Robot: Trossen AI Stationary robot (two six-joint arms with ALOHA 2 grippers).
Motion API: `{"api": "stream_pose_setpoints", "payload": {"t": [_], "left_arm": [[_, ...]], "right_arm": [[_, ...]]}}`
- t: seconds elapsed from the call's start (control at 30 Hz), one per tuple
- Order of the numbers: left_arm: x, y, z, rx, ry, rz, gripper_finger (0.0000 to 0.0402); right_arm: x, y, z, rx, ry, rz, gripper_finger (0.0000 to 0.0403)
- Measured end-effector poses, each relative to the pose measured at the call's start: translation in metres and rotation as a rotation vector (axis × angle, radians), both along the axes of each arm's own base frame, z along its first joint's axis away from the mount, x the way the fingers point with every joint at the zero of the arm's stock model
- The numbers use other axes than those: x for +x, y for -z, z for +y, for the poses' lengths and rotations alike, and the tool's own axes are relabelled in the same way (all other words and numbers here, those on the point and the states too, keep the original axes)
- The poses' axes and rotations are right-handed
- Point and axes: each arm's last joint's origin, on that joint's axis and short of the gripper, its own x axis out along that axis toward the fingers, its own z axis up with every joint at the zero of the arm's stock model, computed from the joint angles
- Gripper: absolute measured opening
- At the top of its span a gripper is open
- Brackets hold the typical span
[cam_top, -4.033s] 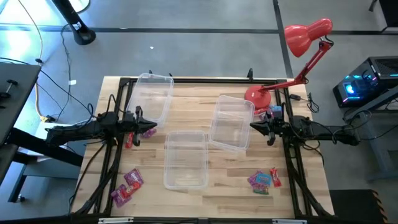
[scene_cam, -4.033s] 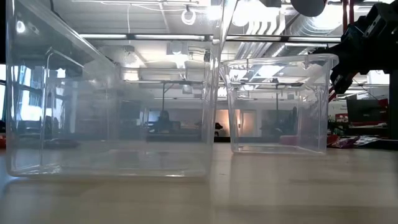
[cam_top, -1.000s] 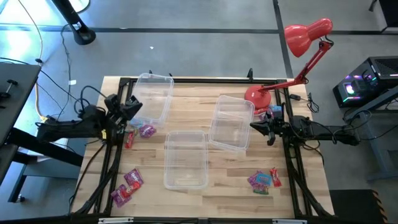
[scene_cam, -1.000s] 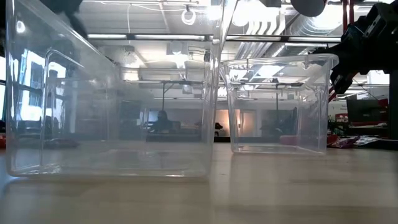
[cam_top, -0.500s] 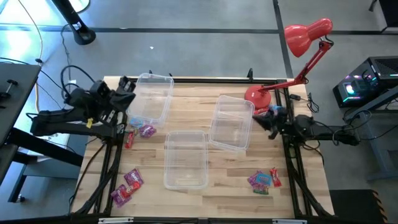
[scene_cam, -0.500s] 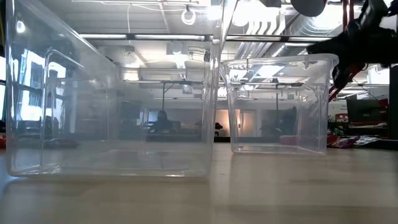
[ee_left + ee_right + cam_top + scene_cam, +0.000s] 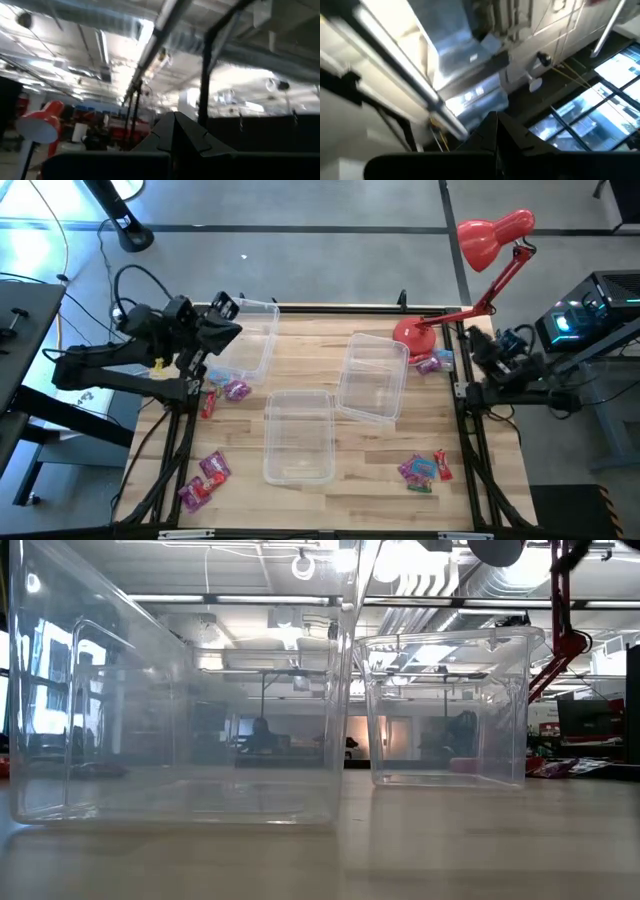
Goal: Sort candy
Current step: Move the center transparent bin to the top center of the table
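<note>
The candy lies in several small heaps on the wooden table: pink and red pieces near the left edge (image 7: 228,390), magenta packets at the near left (image 7: 203,478), mixed pieces at the near right (image 7: 425,469), and a few by the lamp base (image 7: 432,363). My left gripper (image 7: 226,310) is raised above the far-left bin's corner, shut, and points up at the ceiling in its wrist view (image 7: 175,122). My right gripper (image 7: 478,342) is drawn back past the table's right edge, also shut and tipped upward (image 7: 496,122). Neither holds candy.
Three clear plastic bins stand on the table: one far left (image 7: 247,335), one near the middle (image 7: 298,436), one right of centre (image 7: 372,376). A red desk lamp (image 7: 492,235) stands at the far right corner. The low view shows two bins (image 7: 180,690) (image 7: 450,705).
My left arm has lifted from the candy by the left edge, moved toward the far edge over the far-left bin and tipped upward. My right arm has pulled back toward the right edge, risen and tipped upward, leaving the low view. The candy has stayed where it was.
</note>
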Motion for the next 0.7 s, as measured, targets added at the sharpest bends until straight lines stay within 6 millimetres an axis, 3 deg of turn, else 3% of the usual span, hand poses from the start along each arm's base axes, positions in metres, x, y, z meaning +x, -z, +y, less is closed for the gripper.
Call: {"api": "stream_pose_setpoints", "payload": {"t": [0.17, 0.33, 0.53, 0.7], "left_arm": [[-0.005, -0.014, -0.002, 0.005, 0.028, 0.237, 0.0], [-0.011, -0.004, -0.008, -0.077, 0.117, 0.477, 0.0], [-0.009, 0.022, -0.022, -0.148, 0.204, 0.764, 0.0], [0.004, 0.053, -0.041, -0.215, 0.3, 0.954, 0.0]], "right_arm": [[0.009, -0.06, 0.004, -0.15, -0.03, 0.185, 0.0], [0.035, -0.102, 0.004, -0.228, -0.023, 0.411, 0.0], [0.073, -0.129, 0.004, -0.269, -0.009, 0.565, 0.0], [0.102, -0.137, 0.005, -0.305, -0.064, 0.652, 0.0]]}}
